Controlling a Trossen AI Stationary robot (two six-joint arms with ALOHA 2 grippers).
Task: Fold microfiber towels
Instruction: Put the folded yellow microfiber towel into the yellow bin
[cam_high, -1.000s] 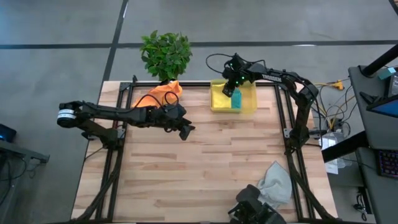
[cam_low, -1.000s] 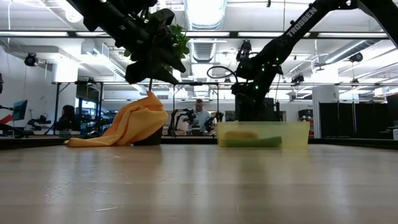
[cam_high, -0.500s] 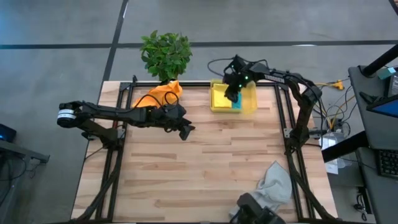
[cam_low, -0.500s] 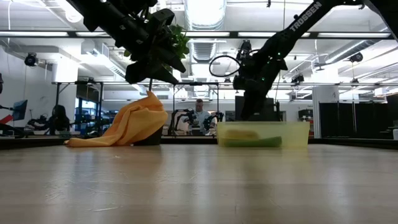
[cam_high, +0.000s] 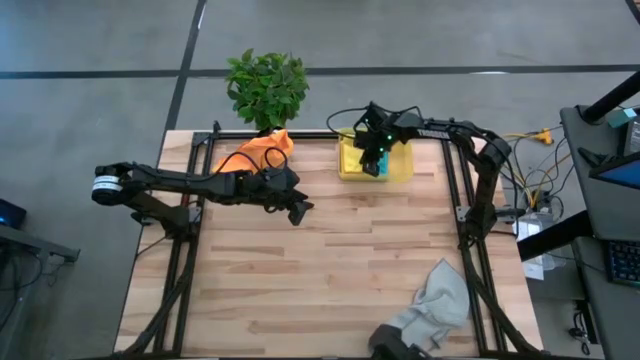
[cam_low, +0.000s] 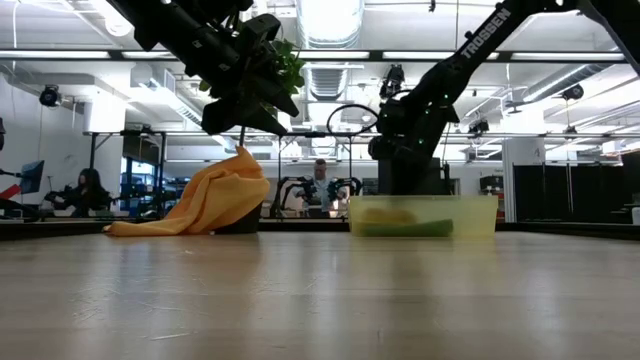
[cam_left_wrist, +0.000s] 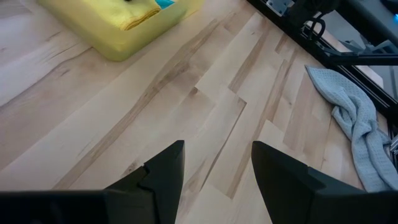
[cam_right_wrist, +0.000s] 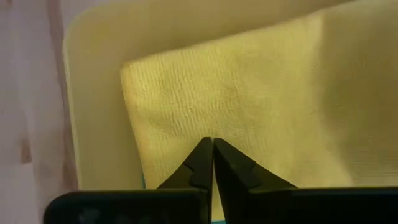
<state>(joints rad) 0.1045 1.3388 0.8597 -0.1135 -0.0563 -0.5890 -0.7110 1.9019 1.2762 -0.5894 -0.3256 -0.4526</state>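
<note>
Step in hand: a towel is being picked out of the yellow bin (cam_high: 398, 172), at one o'clock on the table (cam_high: 330, 270); folding is judged not yet begun on it.
Right gripper (cam_right_wrist: 212, 148): it is being held down inside the bin, fingertips pressed tight together on the yellow towel (cam_right_wrist: 249, 87); whether any cloth is pinched between them cannot be told.
Yellow towel: it is lying folded in the bin, with the teal towel (cam_high: 381, 166) showing beside it.
Left gripper (cam_left_wrist: 217, 163): it is being held above bare wood near the table's centre, toward ten o'clock, fingers parted, nothing between them.
Orange towel (cam_high: 262, 151): it is heaped at eleven o'clock, by the potted plant (cam_high: 267, 87).
Grey towel (cam_high: 440, 296): it is lying crumpled at five o'clock, wholly on the table.
Next move: a straight lift is probably called for, to prove the grip, then a carry to open wood for spreading.
Risk: both binned towels may be dragged up together.
</note>
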